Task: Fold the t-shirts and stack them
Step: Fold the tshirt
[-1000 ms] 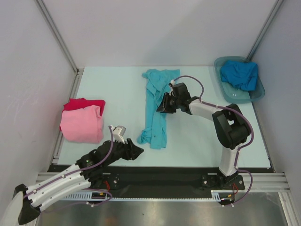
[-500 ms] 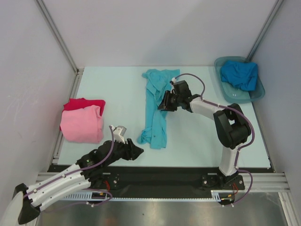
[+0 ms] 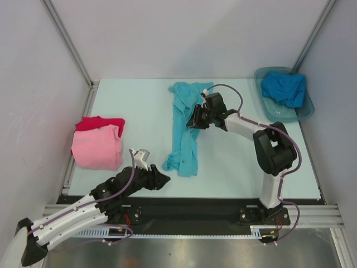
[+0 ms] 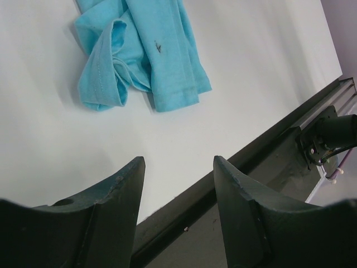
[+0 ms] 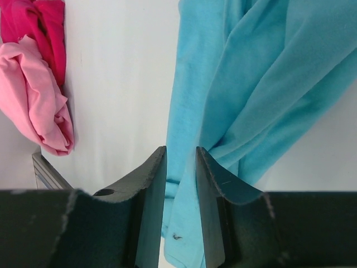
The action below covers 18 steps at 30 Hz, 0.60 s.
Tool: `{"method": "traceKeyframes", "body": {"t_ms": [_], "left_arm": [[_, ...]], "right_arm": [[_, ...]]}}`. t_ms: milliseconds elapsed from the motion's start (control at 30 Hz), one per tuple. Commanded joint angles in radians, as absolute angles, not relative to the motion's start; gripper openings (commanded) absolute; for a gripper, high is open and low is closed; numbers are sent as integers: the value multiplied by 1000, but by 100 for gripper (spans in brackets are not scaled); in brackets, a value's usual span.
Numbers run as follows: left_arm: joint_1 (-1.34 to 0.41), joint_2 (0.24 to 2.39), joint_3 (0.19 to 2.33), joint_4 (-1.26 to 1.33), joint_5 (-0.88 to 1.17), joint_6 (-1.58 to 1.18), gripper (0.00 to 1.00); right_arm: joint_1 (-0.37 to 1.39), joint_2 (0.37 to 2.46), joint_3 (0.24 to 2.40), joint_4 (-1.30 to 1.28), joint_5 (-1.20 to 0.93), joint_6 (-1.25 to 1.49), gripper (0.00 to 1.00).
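**A:** Where's the shirt being worked on?

**B:** The turquoise t-shirt (image 3: 184,131) lies as a long rumpled strip down the middle of the table (image 3: 122,106). The right gripper (image 3: 193,121) is over the strip's right edge, towards the far end. Its jaws are only narrowly apart, and I see nothing pinched between them.

**A:** And the other arm?

**B:** The left gripper (image 3: 160,178) hangs by the table's near edge, just short of the shirt's near end. Its jaws are wide apart and empty.

**A:** How will the shirt handle?

**B:** I'd say light, limp and floppy. It'll sag from any one pinch and drag its layers along. A hem corner or shoulder seam looks like the best hold, with one gripper at each end.

**A:** What can't you make out?

**B:** The collar and sleeves are lost in the folds. I can't tell whether the right fingertips touch the cloth. The red t-shirt (image 3: 95,123) is mostly covered by the pink t-shirt (image 3: 99,146). The deeper blue t-shirt (image 3: 284,88) is bunched in the grey tub (image 3: 304,113), so its shape is unreadable.
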<state>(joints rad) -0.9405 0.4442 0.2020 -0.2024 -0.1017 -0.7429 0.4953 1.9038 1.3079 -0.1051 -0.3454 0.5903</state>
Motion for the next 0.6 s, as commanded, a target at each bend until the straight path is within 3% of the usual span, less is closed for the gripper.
{"method": "traceKeyframes", "body": {"t_ms": [0, 567], "left_arm": [[-946, 431, 226, -201, -107, -739, 58], [-946, 388, 218, -227, -117, -746, 58]], "right_arm": [[494, 1916, 1335, -104, -334, 571, 33], [494, 1954, 1305, -75, -328, 571, 32]]}}
